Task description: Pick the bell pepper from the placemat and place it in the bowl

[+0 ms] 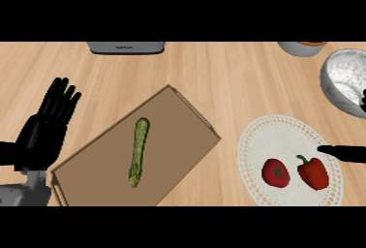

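On the placemat (286, 133), the pepper (313, 173) lies just beside a tomato (275, 173). Right robot hand (344, 152) shows only at the frame's edge, near the pepper; finger state cannot be told. Left robot hand (49, 127) rests with fingers apart. Bowl (342, 77) stands beyond. Risk: tomato closeness could cause a mistaken grasp or nudge.

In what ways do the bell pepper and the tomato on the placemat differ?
The bell pepper is elongated and tapers downward; the tomato is rounder and more compact. The bell pepper has a curved green stem at its top; the tomato shows a small green calyx on its face. The bell pepper lies nearer the right hand. Both are red and rest on the white placemat.
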